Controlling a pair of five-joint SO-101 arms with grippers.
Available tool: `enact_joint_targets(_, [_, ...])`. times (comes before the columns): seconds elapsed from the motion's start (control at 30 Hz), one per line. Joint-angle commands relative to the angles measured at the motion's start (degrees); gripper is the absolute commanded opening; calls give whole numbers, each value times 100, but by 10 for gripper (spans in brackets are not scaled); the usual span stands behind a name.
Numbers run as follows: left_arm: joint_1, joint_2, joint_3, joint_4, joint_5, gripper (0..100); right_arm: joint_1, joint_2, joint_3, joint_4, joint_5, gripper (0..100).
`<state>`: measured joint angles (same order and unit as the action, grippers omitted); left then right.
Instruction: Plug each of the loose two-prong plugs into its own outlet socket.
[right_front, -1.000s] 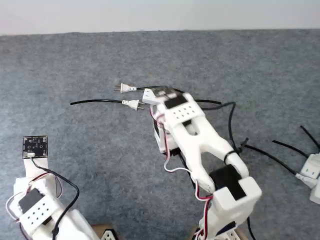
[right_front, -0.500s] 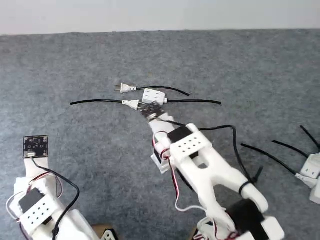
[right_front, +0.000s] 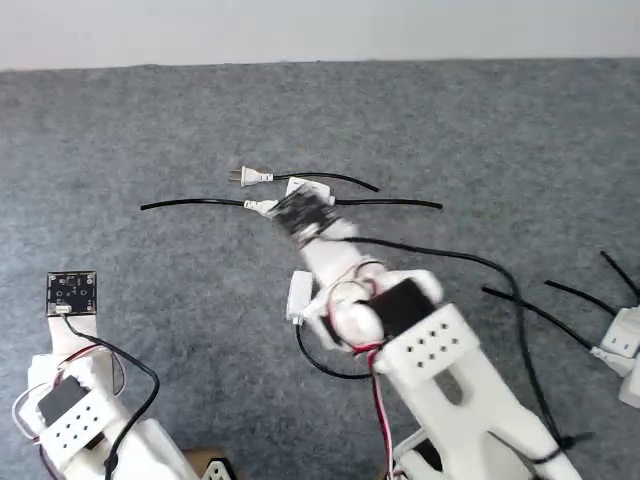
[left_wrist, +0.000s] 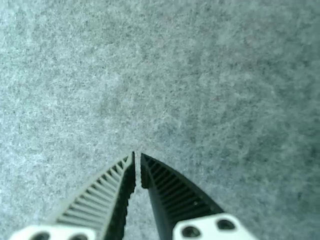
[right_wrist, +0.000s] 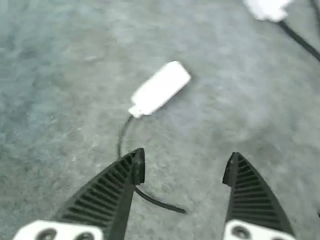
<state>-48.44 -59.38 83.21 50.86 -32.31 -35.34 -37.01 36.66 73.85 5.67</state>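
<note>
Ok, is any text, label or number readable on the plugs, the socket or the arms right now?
No readable text anywhere.
Upper plug, lower plug, outlet socket: no print visible.
Black board on an arm: marks too small to read.

2 two-prong plugs (right_front: 250, 176) (right_front: 263, 207) lie loose on 1 desk (right_front: 150, 120). White socket blocks number 2: 1 (right_front: 303, 185) just beside the plugs, 1 (right_front: 297, 297) nearer the arms. 2 more white pieces (right_front: 622, 335) (right_front: 633, 385) sit at the desk's edge, too cut off to tell their kind. There are 2 arms, the left arm (right_front: 75, 405) and the right arm (right_front: 445, 365)
</note>
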Motion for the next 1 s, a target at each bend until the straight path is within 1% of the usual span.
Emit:
enact_joint_targets(0.0, [53,-79,-66,-105,35,16,734,-277,-334,136,53,253])
enact_joint_targets(0.07, [237,-79,-92,-18,35,16,1209,-330,-123,13,26,252])
enact_joint_targets(0.1, [378,-79,-145,114,62,16,1385,-338,62,-207,9,252])
enact_joint_targets(0.13, [580,-79,-251,316,70,16,1534,-338,273,-444,-105,252])
enact_joint_targets(0.2, [1222,-53,-505,826,202,17,1798,-338,774,-1042,-387,251])
enact_joint_targets(0.27, [2180,-44,-787,1459,791,46,1991,-338,1134,-1481,-519,240])
enact_joint_targets(0.33, [3367,-44,-1103,1943,1618,109,2149,-338,1345,-1745,-527,173])
enact_joint_targets(0.4, [4360,-35,-1385,1960,2488,173,2343,-338,1477,-1868,-536,73])
enact_joint_targets(0.43, [4774,-35,-1464,1908,2787,195,2457,-338,1538,-1903,-501,20])
enact_joint_targets(0.47, [5108,-35,-1525,1820,2945,209,2607,-338,1591,-1930,-492,1])
enact_joint_targets(0.5, [5398,-35,-1569,1741,3007,209,2800,-338,1670,-1947,-492,22])
enact_joint_targets(0.53, [5609,-35,-1622,1644,3068,203,3020,-338,1767,-1965,-492,41])
enact_joint_targets(0.6, [5793,-9,-1745,1354,3332,170,3424,-338,1952,-2053,-484,37])
enact_joint_targets(0.7, [5820,501,-2062,853,4114,94,3846,-321,2338,-2281,-35,26])
enact_joint_targets(0.8, [5969,1503,-2475,642,4624,63,3969,-338,2629,-2686,281,25])
enact_joint_targets(0.97, [6189,2910,-2914,202,4932,58,3855,-312,2673,-2835,290,25])
